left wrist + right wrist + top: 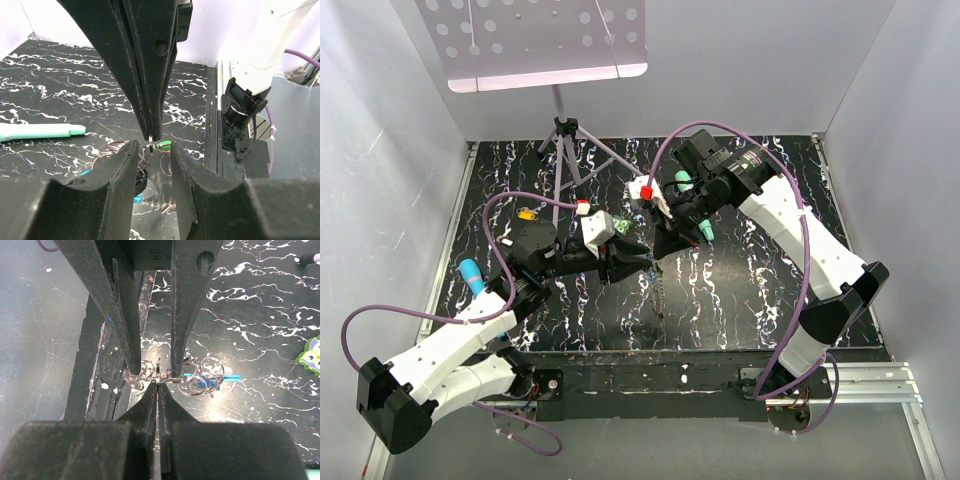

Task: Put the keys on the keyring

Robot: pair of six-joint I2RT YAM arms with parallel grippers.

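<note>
The keyring [200,377], a tangle of fine metal loops with a blue clasp [212,376], is at the middle of the bench [260,305], where my two arms meet. My right jaws are pressed together, pinching one small loop at its end. The green key [163,145] sits just beside that loop. My left jaws stand apart, straddling the pinched loop. A teal stick [40,131] lies off to one side.

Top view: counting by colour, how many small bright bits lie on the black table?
Yellow-orange key: 1
Blue cylinder: 1
Green block: 1
Teal bits: 2, perhaps the two ends of one part-hidden stick
Total: 5
</note>
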